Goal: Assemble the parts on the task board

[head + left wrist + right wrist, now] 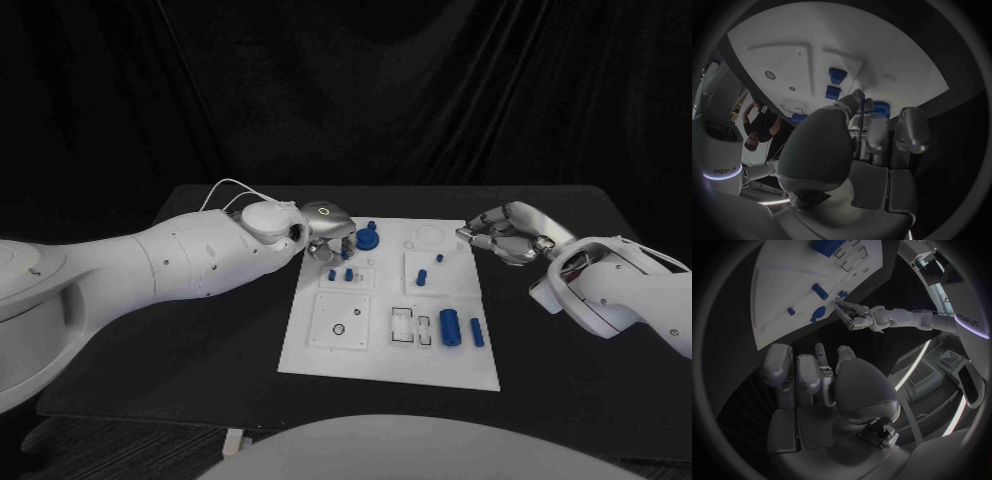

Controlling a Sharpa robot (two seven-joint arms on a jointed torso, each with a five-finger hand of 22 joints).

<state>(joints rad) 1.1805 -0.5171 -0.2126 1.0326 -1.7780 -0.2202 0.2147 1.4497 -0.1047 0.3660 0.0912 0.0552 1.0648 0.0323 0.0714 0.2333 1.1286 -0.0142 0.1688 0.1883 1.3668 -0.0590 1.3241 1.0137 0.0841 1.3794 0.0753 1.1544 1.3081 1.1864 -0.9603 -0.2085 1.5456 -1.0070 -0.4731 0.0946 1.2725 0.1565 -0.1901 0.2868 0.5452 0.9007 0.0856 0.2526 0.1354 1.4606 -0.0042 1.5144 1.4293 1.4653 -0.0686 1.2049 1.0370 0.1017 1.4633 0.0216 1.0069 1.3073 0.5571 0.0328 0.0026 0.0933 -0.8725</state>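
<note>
— Parts (450, 327) lie blue across the task board. What step?

— Placing, seemingly. Left hand (329, 235) hovers by the far round part (368, 238), grip unclear; right hand (505, 233) curls empty beyond. Next needs accurate alignment.

Task board (325, 355): white rectangular plate lying flat in the middle of the black table, long side running away from the robot, with raised square panels and dark-outlined slots.
Round knob part (368, 239): blue, standing upright near the board's far left corner, just beside the left hand's fingers; contact can't be told.
Two small pegs (340, 273): blue, side by side on the left panel, just nearer than the knob.
Block part (421, 276): blue, upright on the right-hand panel.
Cylinder part (450, 327): blue, lying along the board near its near right edge.
Thin bar part (477, 333): blue, lying parallel just right of the cylinder.
</note>
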